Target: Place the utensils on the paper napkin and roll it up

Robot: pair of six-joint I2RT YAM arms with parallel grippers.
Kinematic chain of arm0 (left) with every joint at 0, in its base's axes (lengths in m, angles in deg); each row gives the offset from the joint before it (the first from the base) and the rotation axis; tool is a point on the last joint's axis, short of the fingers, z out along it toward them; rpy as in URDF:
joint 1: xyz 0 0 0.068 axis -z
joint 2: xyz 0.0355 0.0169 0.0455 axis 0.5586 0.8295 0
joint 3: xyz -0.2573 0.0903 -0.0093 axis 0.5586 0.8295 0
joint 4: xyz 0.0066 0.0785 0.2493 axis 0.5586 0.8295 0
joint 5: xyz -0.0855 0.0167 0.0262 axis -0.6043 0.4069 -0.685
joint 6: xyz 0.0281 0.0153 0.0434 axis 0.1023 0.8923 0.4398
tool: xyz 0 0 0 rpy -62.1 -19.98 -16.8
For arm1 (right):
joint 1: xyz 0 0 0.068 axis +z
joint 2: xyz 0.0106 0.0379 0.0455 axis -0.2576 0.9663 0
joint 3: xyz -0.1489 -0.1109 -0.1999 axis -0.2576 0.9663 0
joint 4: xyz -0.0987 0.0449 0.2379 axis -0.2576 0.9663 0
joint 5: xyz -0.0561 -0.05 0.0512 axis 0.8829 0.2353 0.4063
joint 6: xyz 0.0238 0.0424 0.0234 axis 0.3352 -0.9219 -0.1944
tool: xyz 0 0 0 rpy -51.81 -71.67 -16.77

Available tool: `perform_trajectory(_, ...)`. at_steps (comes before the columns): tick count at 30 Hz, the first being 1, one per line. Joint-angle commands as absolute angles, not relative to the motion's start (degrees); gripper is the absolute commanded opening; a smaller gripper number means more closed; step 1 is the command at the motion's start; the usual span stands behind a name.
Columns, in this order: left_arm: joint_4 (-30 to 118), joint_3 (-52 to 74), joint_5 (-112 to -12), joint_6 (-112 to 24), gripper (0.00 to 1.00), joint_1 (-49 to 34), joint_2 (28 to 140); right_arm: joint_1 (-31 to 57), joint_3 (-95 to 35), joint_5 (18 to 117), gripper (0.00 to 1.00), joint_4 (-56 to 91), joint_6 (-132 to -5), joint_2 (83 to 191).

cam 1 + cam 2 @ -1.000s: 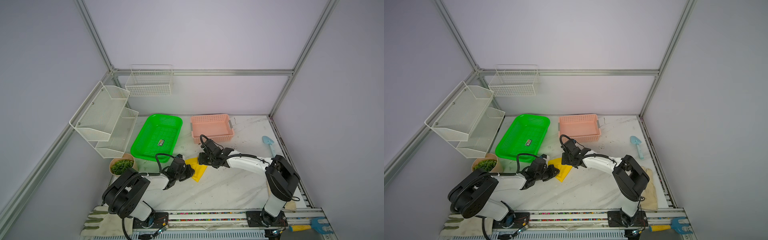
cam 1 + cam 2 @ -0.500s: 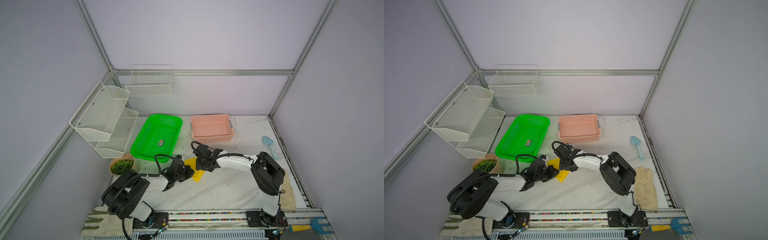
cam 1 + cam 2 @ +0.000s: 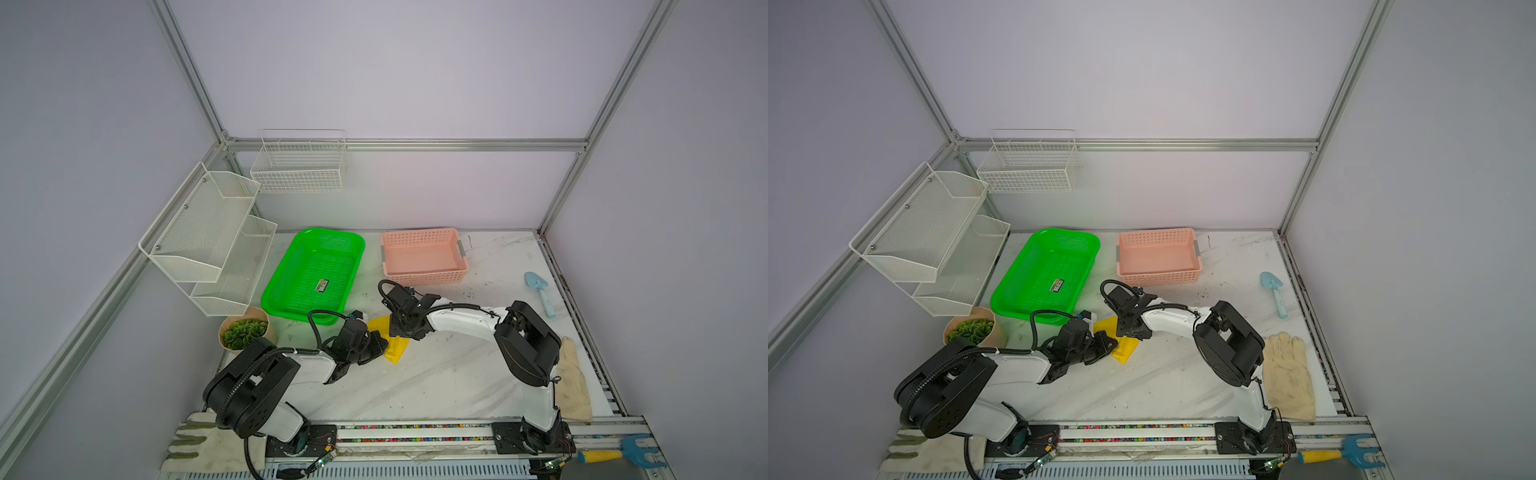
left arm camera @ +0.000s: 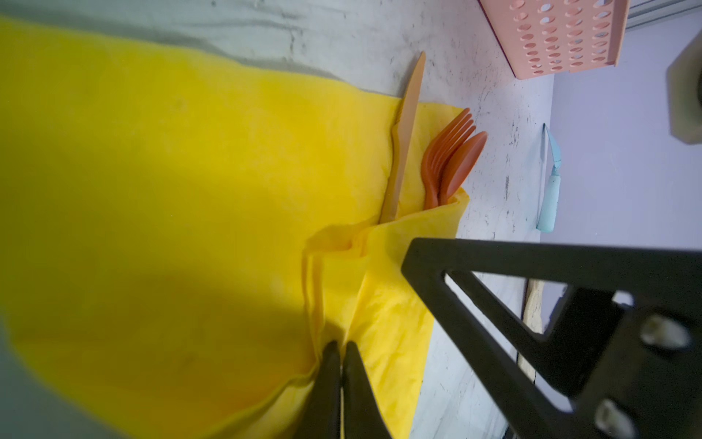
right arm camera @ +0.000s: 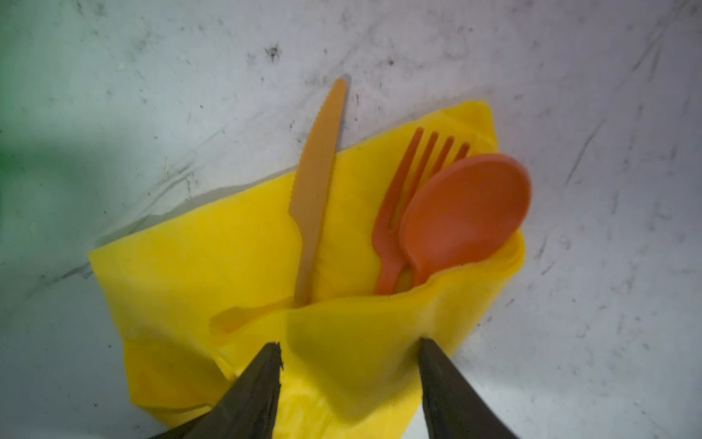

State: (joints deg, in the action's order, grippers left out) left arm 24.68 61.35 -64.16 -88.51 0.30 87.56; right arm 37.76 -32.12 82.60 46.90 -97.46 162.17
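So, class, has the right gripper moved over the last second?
Yes. In a top view the right gripper has shifted lower, away from the pink basket, over the paper napkin.

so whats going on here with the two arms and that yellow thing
The robot is wrapping cutlery in a yellow napkin on the table. An orange knife, fork and spoon lie on it, their handles already under a fold. The left gripper is pinched shut on the napkin; the right gripper is open over the folded part.
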Motion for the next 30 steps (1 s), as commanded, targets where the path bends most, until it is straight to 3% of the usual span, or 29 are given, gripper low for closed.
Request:
perform_trajectory(1,27.62,63.97,-63.01,-89.48,0.08,0.58,88.81,38.36,-33.1,82.55,0.64,48.92,-98.72,162.4)
perform_trajectory(10,26.19,64.41,-63.32,-89.75,0.08,0.58,88.92,38.95,-33.24,81.73,0.63,48.39,-99.44,165.1)
perform_trajectory(30,24.06,64.72,-65.23,-90.62,0.07,0.67,89.82,40.03,-38.29,86.04,0.52,52.55,-98.33,172.02)
